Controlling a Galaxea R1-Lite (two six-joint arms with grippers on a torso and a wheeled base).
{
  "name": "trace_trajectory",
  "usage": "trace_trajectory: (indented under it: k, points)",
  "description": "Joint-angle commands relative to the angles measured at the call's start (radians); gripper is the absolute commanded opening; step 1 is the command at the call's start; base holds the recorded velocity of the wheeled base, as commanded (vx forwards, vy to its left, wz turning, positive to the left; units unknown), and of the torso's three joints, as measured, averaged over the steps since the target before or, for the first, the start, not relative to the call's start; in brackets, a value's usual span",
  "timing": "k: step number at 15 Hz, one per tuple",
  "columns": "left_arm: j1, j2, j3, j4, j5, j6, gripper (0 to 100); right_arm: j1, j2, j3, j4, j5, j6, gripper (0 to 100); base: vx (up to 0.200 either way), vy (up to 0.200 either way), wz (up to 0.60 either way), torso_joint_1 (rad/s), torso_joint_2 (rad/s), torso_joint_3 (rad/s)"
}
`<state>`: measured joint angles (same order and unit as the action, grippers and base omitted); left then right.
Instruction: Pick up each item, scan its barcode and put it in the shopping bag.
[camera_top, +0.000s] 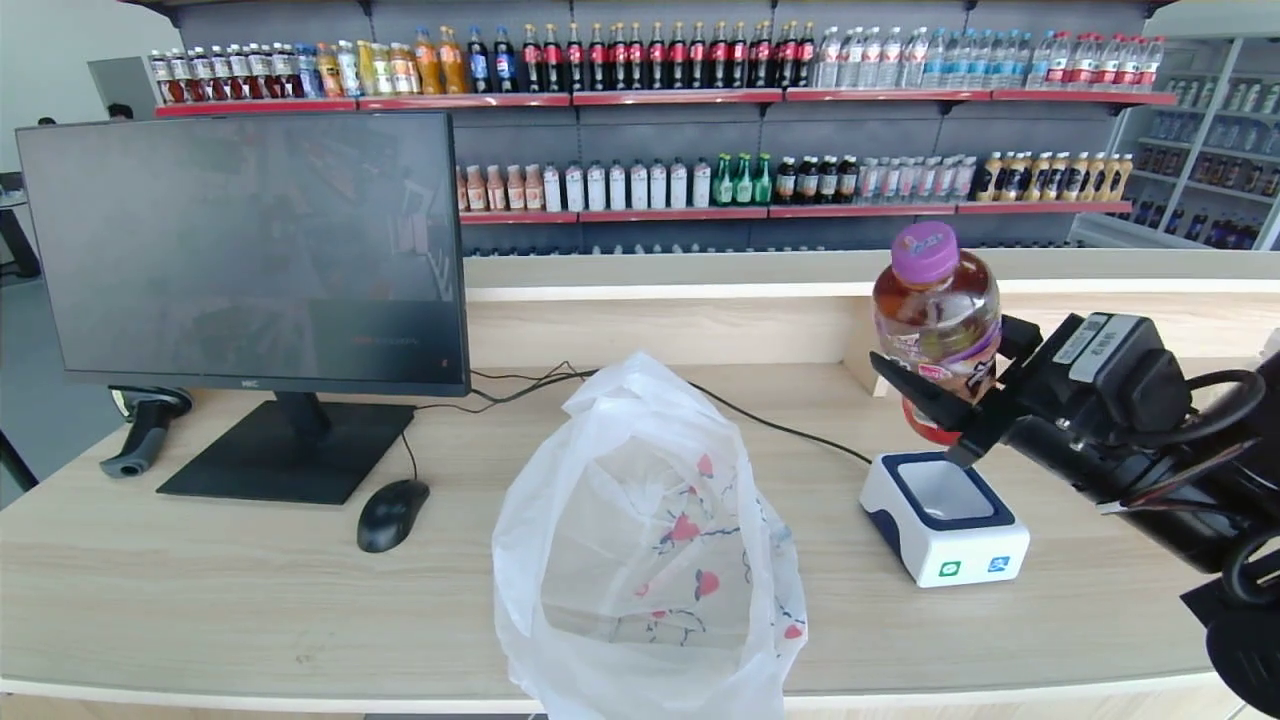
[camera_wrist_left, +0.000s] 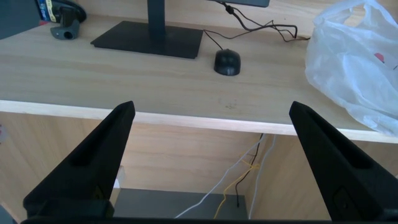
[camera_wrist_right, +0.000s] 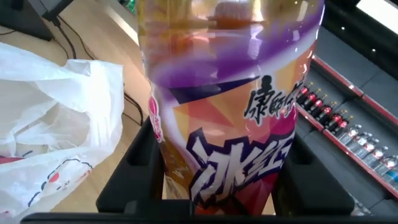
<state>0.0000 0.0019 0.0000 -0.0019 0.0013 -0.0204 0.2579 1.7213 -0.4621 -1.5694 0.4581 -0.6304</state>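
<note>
1. The right gripper (camera_top: 950, 385) is clamped on the bottle (camera_top: 935, 310). It's an amber drink with a purple cap and a purple-and-orange label. There's one black finger on each side of its lower body, and the bottle is pretty much upright, cap on top.
2. The bottle is up in the air over the right part of the counter (camera_top: 200, 600). It hangs just above the far end of the little white-and-blue scanner box (camera_top: 945, 520). Can't tell if it's touching the box.
3. The shopping bag (camera_top: 650, 540) sits at the middle of the counter's near edge. It's thin white plastic with red and blue print, and the mouth is open upward. It's left of the scanner box with a gap between them.
4. The left gripper (camera_wrist_left: 208, 168) has its jaws spread wide open. It hangs in front of the counter's near edge, lower than the top, toward the left end.
5. Other stuff: a dark monitor (camera_top: 245, 250) on the far left part, a black mouse (camera_top: 392, 513) by its stand and a handheld scanner (camera_top: 145, 430) at the left edge. Drink shelves (camera_top: 700, 100) are behind the counter.
</note>
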Motion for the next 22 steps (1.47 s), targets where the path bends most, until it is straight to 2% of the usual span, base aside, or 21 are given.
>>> trace_trajectory:
  k: [1,4,7,10,15,16,20,22]
  points:
    - [0.000,0.000,0.000,0.000,0.000,-0.001,100,-0.009,0.032,0.007,-0.001,0.045,-0.040,0,0.000,0.000,0.00,0.000,0.00,0.000]
    - [0.000,0.000,0.000,-0.001,0.000,0.000,100,-0.040,0.070,0.010,-0.001,0.159,-0.115,0,0.000,0.000,0.00,0.000,0.00,0.000]
    - [0.000,0.000,0.000,0.000,0.000,-0.001,100,-0.127,0.087,-0.001,-0.001,0.243,-0.166,0,0.000,0.000,0.00,0.000,0.00,0.000]
    - [0.000,0.000,0.000,-0.001,0.000,-0.001,100,-0.149,0.123,-0.015,-0.001,0.363,-0.244,0,0.000,0.000,0.00,0.000,0.00,0.000]
    - [0.000,0.000,0.000,-0.001,0.000,0.000,100,-0.170,0.126,0.049,-0.001,0.406,-0.299,0,0.000,0.000,0.00,0.000,0.00,0.000]
    - [0.000,0.000,0.000,-0.001,0.000,-0.001,100,-0.172,0.123,0.074,-0.001,0.447,-0.336,0,0.000,0.000,0.00,0.000,0.00,0.000]
    - [0.000,0.000,0.000,-0.001,0.000,-0.001,100,-0.186,0.146,0.060,-0.001,0.479,-0.351,0,0.000,0.000,0.00,0.000,0.00,0.000]
    - [0.000,0.000,0.000,0.000,0.000,0.000,100,-0.224,0.161,0.062,-0.001,0.545,-0.365,0,0.000,0.000,0.00,0.000,0.00,0.000]
